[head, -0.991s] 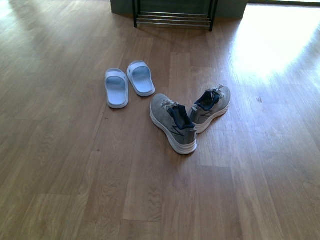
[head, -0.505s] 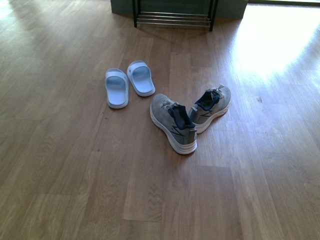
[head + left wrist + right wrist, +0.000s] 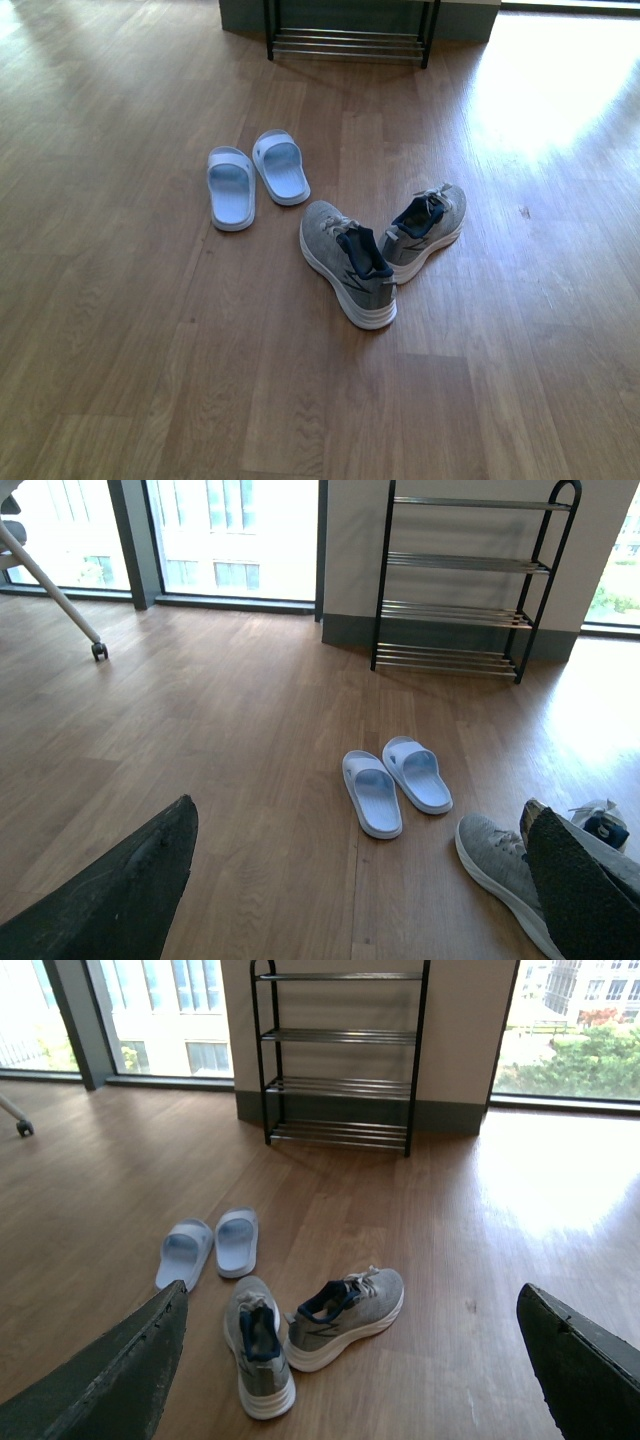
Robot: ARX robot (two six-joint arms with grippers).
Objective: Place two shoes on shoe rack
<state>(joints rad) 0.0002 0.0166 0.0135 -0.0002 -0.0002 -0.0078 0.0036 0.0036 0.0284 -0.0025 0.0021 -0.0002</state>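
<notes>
Nearest, in the left wrist view, the left gripper (image 3: 360, 825) has its two dark fingers spread wide at the lower corners of the frame, and it holds nothing. The right gripper (image 3: 352, 1295) is the same in its own view, wide apart and empty. Neither arm shows in the front view.

On the wooden floor (image 3: 120, 380), a little right of centre of the front view, lie two grey sneakers. The near sneaker (image 3: 350, 265) and the far sneaker (image 3: 425, 225) touch at the heels and their toes point apart. To the upper left of them, a pair of pale slippers (image 3: 255, 178) lies side by side. The shoe rack (image 3: 345, 40) stands at the top edge of the frame, well apart from all the shoes, and its rods are bare.

I judge that no shoe is taken yet, so the step in hand is the approach. It would be good to come down over the open collar of one sneaker and to lift it straight up, so that the other sneaker is not dragged. Then the sole should be laid flat across the rods.
</notes>
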